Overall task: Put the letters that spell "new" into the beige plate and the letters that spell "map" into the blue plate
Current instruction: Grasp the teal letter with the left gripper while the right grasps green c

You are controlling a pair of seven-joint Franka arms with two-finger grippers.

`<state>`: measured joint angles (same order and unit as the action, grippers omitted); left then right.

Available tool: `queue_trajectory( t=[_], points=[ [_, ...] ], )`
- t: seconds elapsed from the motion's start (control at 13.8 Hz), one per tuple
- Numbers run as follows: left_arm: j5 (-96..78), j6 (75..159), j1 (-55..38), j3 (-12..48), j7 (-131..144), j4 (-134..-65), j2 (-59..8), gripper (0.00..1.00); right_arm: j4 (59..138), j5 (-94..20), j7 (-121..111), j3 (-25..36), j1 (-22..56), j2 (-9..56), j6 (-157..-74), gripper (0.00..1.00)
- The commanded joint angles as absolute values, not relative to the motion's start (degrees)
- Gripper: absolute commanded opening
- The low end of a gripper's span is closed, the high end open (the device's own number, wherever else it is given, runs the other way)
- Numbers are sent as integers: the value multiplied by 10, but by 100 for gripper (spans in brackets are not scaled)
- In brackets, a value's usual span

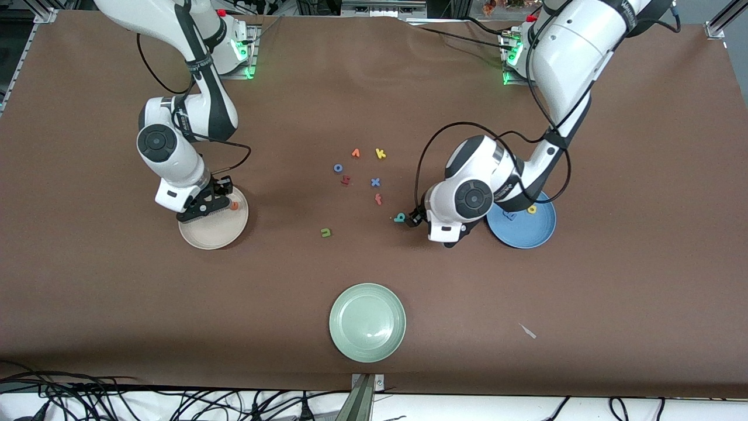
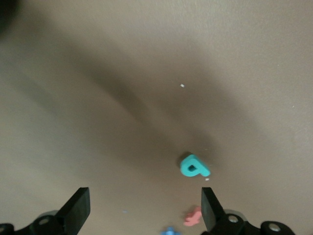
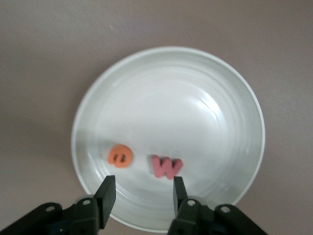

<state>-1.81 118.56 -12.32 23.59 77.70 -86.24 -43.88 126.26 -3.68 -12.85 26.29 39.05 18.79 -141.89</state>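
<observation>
The beige plate [image 1: 217, 235] [image 3: 205, 98] holds the orange e [image 1: 234, 205] [image 3: 120, 156] and the pinkish-red w [image 3: 166, 167]. My right gripper [image 1: 203, 211] [image 3: 143, 188] hangs just over that plate, open, with nothing between its fingers. The green n [image 1: 326, 233] lies on the table between the plates. The blue plate [image 1: 526, 241] holds the blue m [image 1: 509, 216] and the yellow a [image 1: 532, 209]. The teal p [image 1: 400, 218] [image 2: 194, 166] lies on the table beside the blue plate. My left gripper [image 1: 416, 220] [image 2: 144, 205] stands open low beside the p, which is outside its fingers.
Loose letters lie mid-table: orange v [image 1: 355, 153], yellow k [image 1: 380, 154], a blue o [image 1: 338, 168], dark red h [image 1: 345, 180], blue x [image 1: 375, 182], a red f [image 1: 378, 199]. A pale green plate [image 1: 367, 345] sits nearest the front camera.
</observation>
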Motion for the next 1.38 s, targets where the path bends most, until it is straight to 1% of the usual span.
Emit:
queue_trajectory(
  t=[0.0,0.15,0.22,0.29,0.44,0.51,0.65,0.73,0.8,1.09,1.24,1.31],
  points=[
    [-3,1195,-134,231,837,-836,-466,99,1232,-66,-80,231,396,193,-1419,62],
    [-2,1207,-134,230,872,-836,-472,98,1177,-89,-41,209,399,223,-1416,62],
    [-3,1213,-134,230,879,-835,-473,94,1148,-97,-17,199,399,242,-1408,63],
    [-2,1215,-134,227,886,-835,-474,87,1121,-116,11,182,399,262,-1405,63],
    [-2,1222,-144,225,904,-836,-484,85,1090,-127,80,147,399,289,-1405,64],
    [-1,1235,-153,222,918,-836,-486,79,1078,-125,92,135,401,305,-1412,64],
    [-7,1252,-156,218,939,-836,-491,79,1020,-127,106,127,405,348,-1416,64],
    [-7,1262,-156,218,947,-836,-492,79,996,-126,113,126,411,367,-1417,68],
    [-7,1266,-156,218,952,-836,-494,79,979,-126,114,127,420,380,-1417,70],
    [-9,1287,-165,218,953,-837,-504,79,978,-121,114,127,435,399,-1448,71],
    [-8,1337,-176,219,962,-844,-509,79,980,-123,122,127,445,413,-1474,71],
    [-8,1340,-178,219,962,-845,-510,79,979,-123,132,127,452,418,-1486,71]
  ],
)
